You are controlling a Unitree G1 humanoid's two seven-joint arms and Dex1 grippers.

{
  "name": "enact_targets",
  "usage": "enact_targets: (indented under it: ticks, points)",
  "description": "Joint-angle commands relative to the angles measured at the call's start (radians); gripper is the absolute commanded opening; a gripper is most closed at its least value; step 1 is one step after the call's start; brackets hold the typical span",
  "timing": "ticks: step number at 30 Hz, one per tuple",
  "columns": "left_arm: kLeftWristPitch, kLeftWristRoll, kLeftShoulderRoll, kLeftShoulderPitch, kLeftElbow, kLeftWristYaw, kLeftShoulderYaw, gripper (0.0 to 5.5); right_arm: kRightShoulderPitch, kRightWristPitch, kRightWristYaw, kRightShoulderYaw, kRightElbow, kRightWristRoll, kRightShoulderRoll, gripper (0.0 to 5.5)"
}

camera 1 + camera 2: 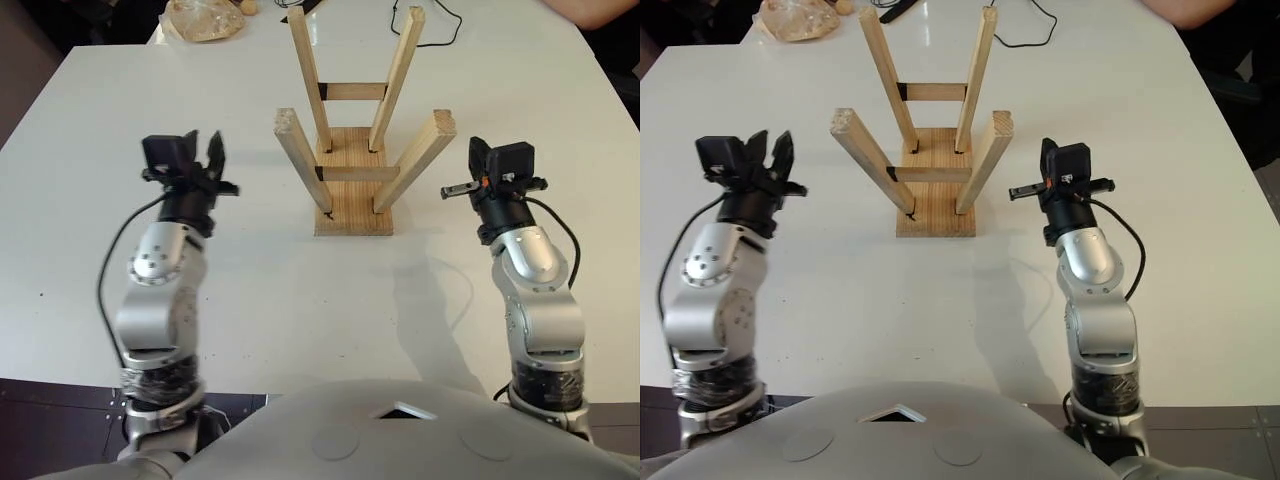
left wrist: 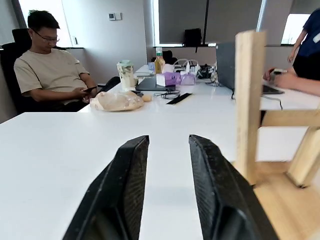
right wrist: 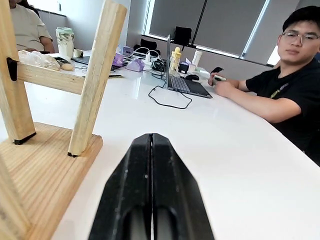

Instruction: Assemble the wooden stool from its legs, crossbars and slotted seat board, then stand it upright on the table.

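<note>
The wooden stool stands upside down in the middle of the table. Its slotted seat board (image 1: 352,215) lies flat and its four legs point up, such as the near left leg (image 1: 302,160). Two crossbars (image 1: 354,91) join the leg pairs, the nearer one being (image 1: 358,173). My left gripper (image 1: 203,142) hovers left of the stool, open, with nothing between its fingers (image 2: 131,170). My right gripper (image 1: 478,147) sits right of the stool, shut on nothing, its tip (image 3: 151,136) well above the seat board's height.
A clear bag of bread (image 1: 205,18) lies at the far left of the white table (image 1: 250,290), and a black cable (image 1: 440,22) at the far end. A laptop (image 3: 182,82) and small bottles stand further back. People sit around the far side.
</note>
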Motion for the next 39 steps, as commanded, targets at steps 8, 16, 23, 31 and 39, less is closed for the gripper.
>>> enact_targets:
  ticks: [8, 16, 23, 31, 39]
  points:
    - [0.015, 0.101, -0.108, -0.008, 0.018, 0.062, -0.199, 0.01, -0.128, 0.105, -0.042, 0.187, 0.010, -0.105, 0.053, 0.00]
    - [-0.068, 0.174, -0.127, 0.008, 0.092, 0.169, -0.024, 0.01, -0.084, 0.074, -0.165, 0.017, -0.016, -0.221, 0.052, 0.00]
    - [-0.010, 0.114, -0.063, -0.022, 0.068, -0.063, -0.251, 0.01, -0.093, -0.005, -0.034, 0.257, -0.029, -0.246, 0.003, 0.00]
    - [0.021, 0.099, -0.016, -0.023, 0.081, -0.167, -0.363, 0.01, -0.093, -0.028, 0.087, 0.358, -0.011, -0.269, -0.074, 0.00]
    - [0.198, 0.023, -0.084, 0.007, 0.089, -0.035, -0.019, 0.01, -0.142, 0.007, 0.115, -0.002, 0.092, -0.120, -0.083, 0.00]
